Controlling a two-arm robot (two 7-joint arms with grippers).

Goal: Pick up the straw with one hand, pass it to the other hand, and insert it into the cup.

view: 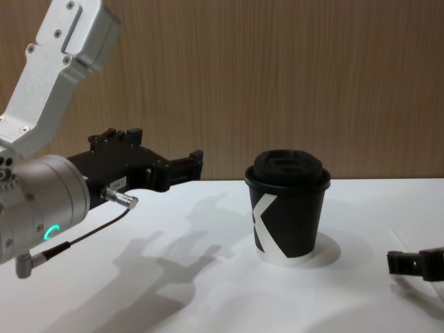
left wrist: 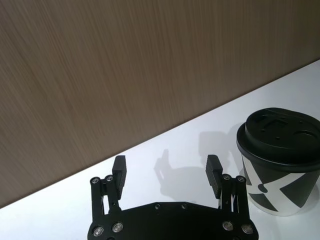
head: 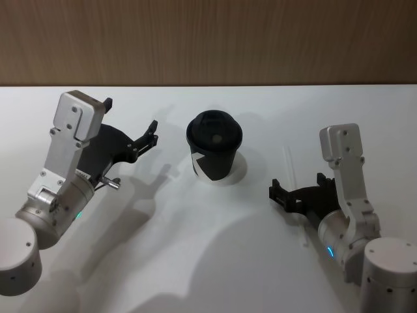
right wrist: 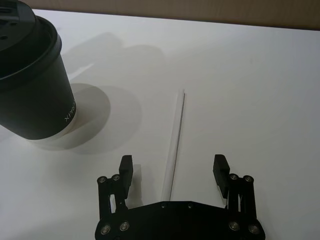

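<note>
The thin white straw (right wrist: 175, 135) lies flat on the white counter (head: 195, 261), at 3 o'clock from the black lidded paper cup (head: 214, 147). The right tool (right wrist: 173, 162) straddles it, fingers spread. The left tool (head: 130, 116), also spread, hovers at the cup's 9 o'clock.

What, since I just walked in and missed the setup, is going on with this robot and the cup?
The robot is about to pick up the straw, which lies flat on the white table to the right of the lidded black cup. The right end effector is open, low over the straw, with one finger on each side of it and no grip yet. The left end effector is open and holds nothing, raised to the left of the cup.
</note>
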